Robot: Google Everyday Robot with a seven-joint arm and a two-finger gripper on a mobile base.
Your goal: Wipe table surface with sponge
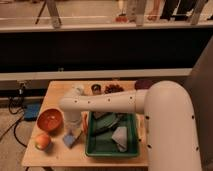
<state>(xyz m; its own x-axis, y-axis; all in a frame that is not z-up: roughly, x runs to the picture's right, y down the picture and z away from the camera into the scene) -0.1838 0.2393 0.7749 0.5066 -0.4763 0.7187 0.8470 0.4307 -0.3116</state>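
The table surface (55, 155) is a pale tan wooden top. My white arm reaches from the right across to the table's left part. My gripper (73, 131) points down between the orange bowl and the green tray. It is shut on the sponge (71, 140), a small light-blue block that rests on the table surface right under it. The fingers are mostly hidden behind the white wrist (73, 112).
An orange bowl (50, 119) and an orange fruit (42, 141) sit left of the sponge. A green tray (95, 148) holding a pale grey folded cloth (120, 138) stands to its right. Small dark items (114, 88) and a purple bowl (144, 83) line the back edge.
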